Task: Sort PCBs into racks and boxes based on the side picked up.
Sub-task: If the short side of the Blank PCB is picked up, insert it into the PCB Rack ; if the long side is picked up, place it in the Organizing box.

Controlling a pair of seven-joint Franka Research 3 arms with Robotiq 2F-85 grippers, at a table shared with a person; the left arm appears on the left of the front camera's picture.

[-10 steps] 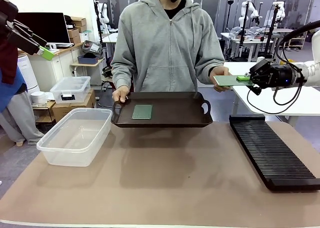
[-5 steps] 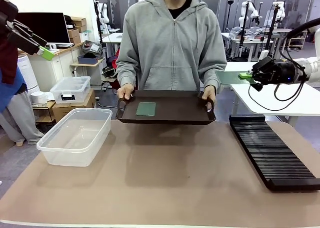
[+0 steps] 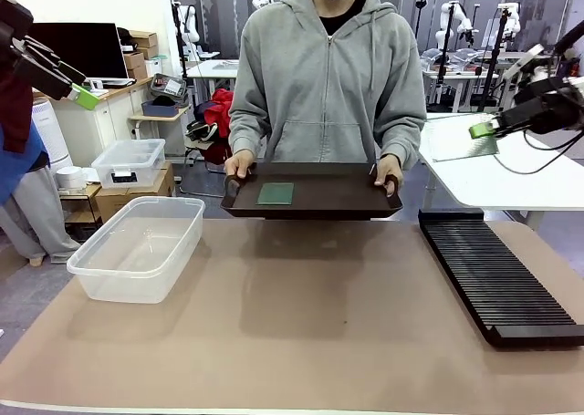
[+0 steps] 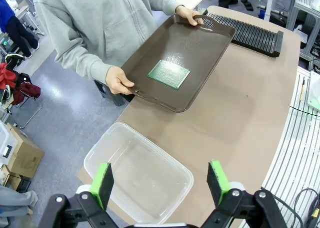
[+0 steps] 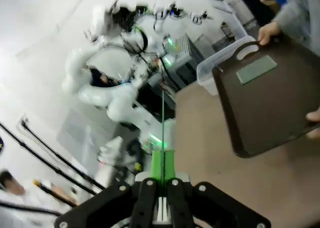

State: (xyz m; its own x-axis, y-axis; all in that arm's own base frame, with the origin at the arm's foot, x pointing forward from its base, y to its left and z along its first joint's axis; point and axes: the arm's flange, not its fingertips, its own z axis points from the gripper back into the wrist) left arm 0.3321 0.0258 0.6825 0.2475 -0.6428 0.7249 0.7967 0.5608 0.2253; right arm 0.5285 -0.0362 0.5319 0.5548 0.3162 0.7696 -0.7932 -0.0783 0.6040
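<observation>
The right pincer [image 3: 484, 129] is clamped on one PCB [image 3: 456, 141], holding it tilted in the air at the right, higher than the black slotted rack [image 3: 497, 283] lying on the tabletop [image 3: 301, 324]. The left pincer [image 4: 162, 180] gapes wide and empty over the clear tub [image 4: 137, 173]. A second PCB [image 3: 275, 193] lies flat on the brown tray [image 3: 347, 201], which the person grips by both handles.

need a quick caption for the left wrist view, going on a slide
Open left tool hovers over the tub; a person holds a tray carrying one PCB, rack beyond.
</observation>
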